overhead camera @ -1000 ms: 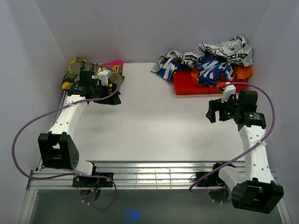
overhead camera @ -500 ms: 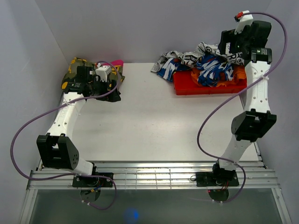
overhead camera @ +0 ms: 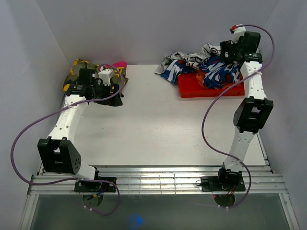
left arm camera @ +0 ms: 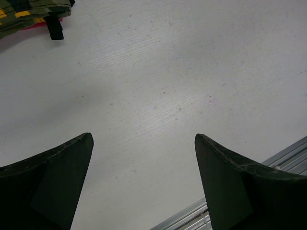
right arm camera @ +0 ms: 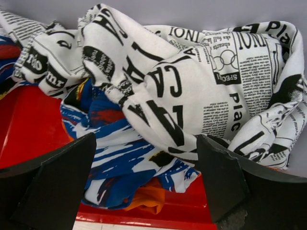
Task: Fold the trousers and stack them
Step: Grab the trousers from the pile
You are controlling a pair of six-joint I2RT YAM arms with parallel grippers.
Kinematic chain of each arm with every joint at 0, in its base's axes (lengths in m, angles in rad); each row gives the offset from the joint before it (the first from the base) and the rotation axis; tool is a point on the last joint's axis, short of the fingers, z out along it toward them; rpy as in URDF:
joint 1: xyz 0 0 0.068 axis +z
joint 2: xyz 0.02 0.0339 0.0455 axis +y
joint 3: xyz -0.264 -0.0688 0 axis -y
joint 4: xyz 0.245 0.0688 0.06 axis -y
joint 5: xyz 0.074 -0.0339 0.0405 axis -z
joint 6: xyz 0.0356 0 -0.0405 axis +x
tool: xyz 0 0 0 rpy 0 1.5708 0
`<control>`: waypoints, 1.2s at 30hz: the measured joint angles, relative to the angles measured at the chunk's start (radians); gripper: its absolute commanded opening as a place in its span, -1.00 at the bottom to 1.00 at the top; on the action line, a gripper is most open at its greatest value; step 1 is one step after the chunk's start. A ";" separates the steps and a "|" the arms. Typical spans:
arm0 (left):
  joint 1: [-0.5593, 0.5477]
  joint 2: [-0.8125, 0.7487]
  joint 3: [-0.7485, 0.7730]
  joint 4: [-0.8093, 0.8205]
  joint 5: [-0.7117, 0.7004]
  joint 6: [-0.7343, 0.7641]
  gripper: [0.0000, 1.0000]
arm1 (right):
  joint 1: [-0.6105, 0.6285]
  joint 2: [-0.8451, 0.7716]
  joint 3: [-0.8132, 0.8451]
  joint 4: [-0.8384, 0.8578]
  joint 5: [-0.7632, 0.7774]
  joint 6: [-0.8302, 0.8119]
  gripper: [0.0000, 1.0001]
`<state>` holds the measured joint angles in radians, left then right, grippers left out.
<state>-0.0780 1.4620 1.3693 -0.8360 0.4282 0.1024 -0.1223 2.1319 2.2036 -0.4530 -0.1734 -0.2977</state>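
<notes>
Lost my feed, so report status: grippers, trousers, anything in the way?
Left gripper open over the table. Right gripper open at the trousers, nothing held. Trousers crumpled atop blue-and-white garment on the red tray.

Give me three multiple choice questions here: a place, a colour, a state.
1. Where do the trousers lie? A: far right, atop the clothes pile. B: near edge. C: far left corner.
2. What colour is the bin under that pile? A: green. B: red. C: black.
3. The right gripper is: A: shut on the trousers. B: shut on the bin. C: open.
Answers: 1 A, newsprint cloth tops the pile; 2 B, red shows beneath the clothes; 3 C, its fingers stand wide apart.
</notes>
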 measured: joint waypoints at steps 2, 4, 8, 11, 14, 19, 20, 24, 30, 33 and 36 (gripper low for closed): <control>0.000 0.000 0.000 -0.003 -0.005 0.002 0.96 | 0.003 0.019 0.003 0.023 0.026 -0.003 0.80; 0.000 0.000 0.000 -0.003 -0.008 0.002 0.96 | 0.006 0.036 0.008 0.043 0.055 -0.007 0.81; 0.000 0.000 0.000 -0.011 -0.014 0.002 0.96 | 0.011 0.073 0.023 0.071 0.099 -0.032 0.84; 0.000 0.000 0.000 -0.017 -0.030 0.002 0.96 | 0.012 0.102 0.027 0.084 0.126 -0.048 1.00; 0.000 0.000 0.000 -0.021 -0.050 0.002 0.96 | 0.014 0.129 0.036 0.092 0.165 -0.060 0.51; 0.000 -0.005 0.000 -0.024 -0.078 0.002 0.96 | 0.019 0.158 0.052 0.127 0.240 -0.052 -0.58; 0.000 -0.008 0.000 -0.025 -0.081 0.002 0.96 | 0.021 0.158 0.053 0.141 0.255 -0.047 -0.68; 0.000 -0.016 0.000 -0.025 -0.087 0.002 0.96 | 0.023 0.157 0.063 0.202 0.295 -0.027 -0.84; 0.000 -0.017 0.000 -0.024 -0.092 -0.002 0.96 | 0.023 0.100 0.084 0.289 0.301 0.068 -0.84; 0.000 -0.017 0.000 -0.024 -0.092 -0.006 0.96 | 0.023 0.028 0.084 0.332 0.294 0.137 -0.85; 0.000 -0.017 0.000 -0.024 -0.093 -0.013 0.96 | 0.021 -0.061 0.085 0.397 0.272 0.215 -0.84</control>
<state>-0.0780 1.4452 1.3693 -0.8600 0.3355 0.0891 -0.1009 2.0705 2.2887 -0.0559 0.0986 -0.0826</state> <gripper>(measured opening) 0.973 0.088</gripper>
